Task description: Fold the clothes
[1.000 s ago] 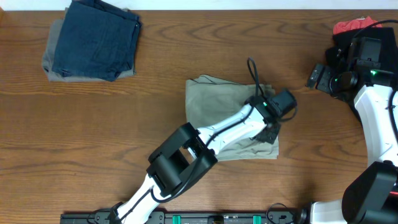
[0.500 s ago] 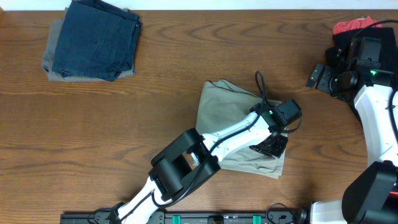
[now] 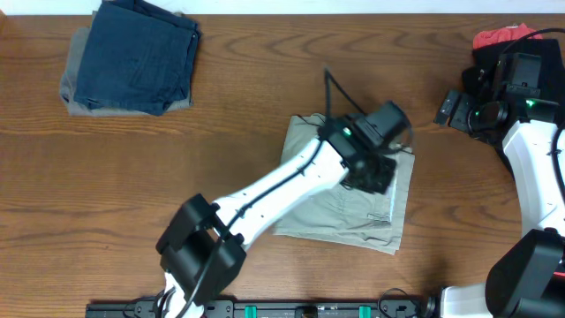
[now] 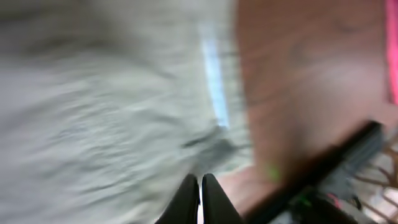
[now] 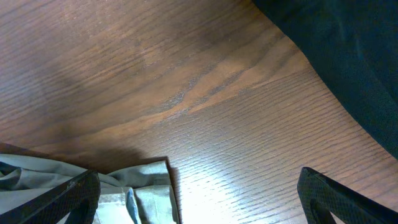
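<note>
Left end effector [image 4: 199, 190], fingers together, above khaki shorts [image 3: 378, 221].

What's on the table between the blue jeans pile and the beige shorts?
Nothing. The overhead view shows only bare wooden table between the blue jeans pile and the beige shorts.

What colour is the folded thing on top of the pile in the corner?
The folded jeans are dark navy blue; the overhead view shows them best.

You can see one folded pair of khaki-beige cloth shorts [image 3: 353, 215], one folded navy denim piece [image 3: 137, 57], one grey cloth piece [image 3: 72, 90], one red cloth [image 3: 494, 37], and two white robot arms [image 3: 265, 190] [image 3: 534, 168].
</note>
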